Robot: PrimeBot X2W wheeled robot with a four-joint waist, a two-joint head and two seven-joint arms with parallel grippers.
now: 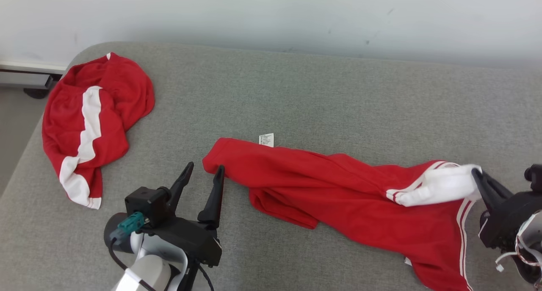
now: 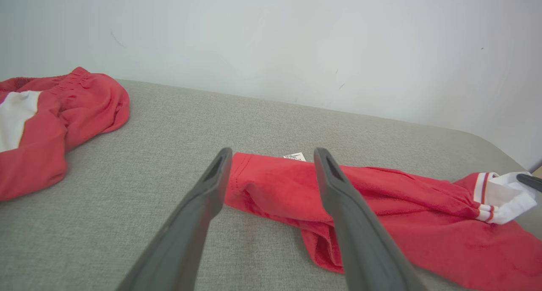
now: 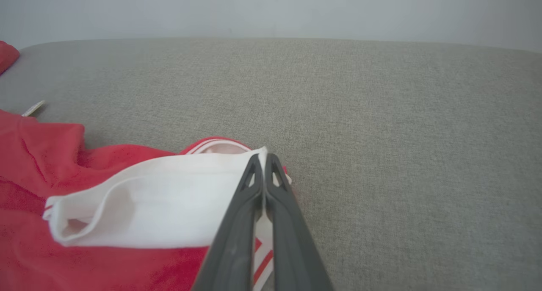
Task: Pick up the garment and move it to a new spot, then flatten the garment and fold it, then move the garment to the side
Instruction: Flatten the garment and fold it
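Across the middle and right of the tabletop the garment (image 1: pixel 338 189) is laid out long, its white cuff (image 1: pixel 440 185) pinched by the closed right gripper (image 1: pixel 476 174) while the left gripper (image 1: pixel 205 167) is held wide open at the other end, apparently for stretching it flat.

A pale wall (image 1: pixel 271 15) with small dark flecks rises behind the grey fabric-covered tabletop (image 1: pixel 296 96). At the frame's left edge lie greyish floor (image 1: pixel 12 130) and a white ledge (image 1: pixel 29 66) along the wall.
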